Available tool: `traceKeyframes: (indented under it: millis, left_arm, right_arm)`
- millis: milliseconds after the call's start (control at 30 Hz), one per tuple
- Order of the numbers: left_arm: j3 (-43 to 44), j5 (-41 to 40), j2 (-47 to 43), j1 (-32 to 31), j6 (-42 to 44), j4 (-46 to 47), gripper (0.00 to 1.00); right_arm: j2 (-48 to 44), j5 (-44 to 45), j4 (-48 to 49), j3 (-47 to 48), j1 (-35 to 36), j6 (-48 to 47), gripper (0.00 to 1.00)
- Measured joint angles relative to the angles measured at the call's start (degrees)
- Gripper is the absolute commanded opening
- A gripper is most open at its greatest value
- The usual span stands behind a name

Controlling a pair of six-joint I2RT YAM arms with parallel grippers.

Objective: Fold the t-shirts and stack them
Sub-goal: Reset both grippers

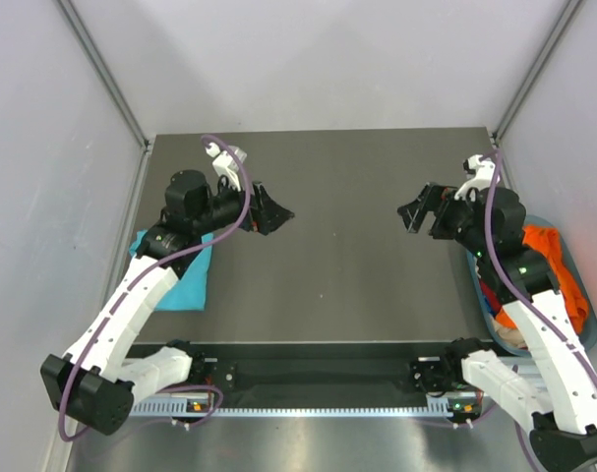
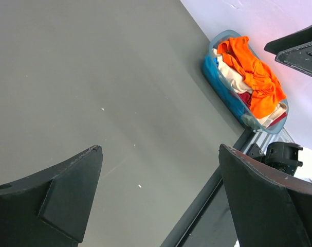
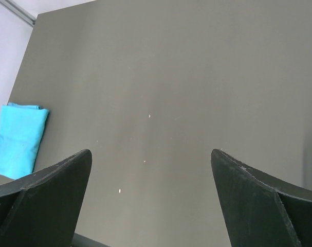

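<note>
Turquoise shirt (image 1: 185, 280): soft matte cloth folded into a smooth rectangle, flat at the left edge of the table (image 1: 347, 265), partly under the left arm (image 1: 131, 305). Orange shirt (image 2: 253, 72), beige shirt (image 2: 228, 72) and red shirt (image 2: 244, 98): crumpled together in the translucent blue basket (image 2: 211, 69) at the right edge. Left gripper (image 1: 273, 209) and right gripper (image 1: 416, 211): held over bare dark-grey tabletop, pointing inward toward each other, well apart. Black wedge-shaped fingers (image 3: 258, 195) of both spread wide, holding nothing.
</note>
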Motion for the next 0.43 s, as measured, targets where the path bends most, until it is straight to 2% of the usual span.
traceKeyframes:
  millis: [433]
  left_arm:
    - [0.02,-0.07,-0.79,0.00,-0.11,0.04,0.99]
  right_arm:
    - [-1.62,-0.02,-0.07,0.00,0.00,0.20,1.00]
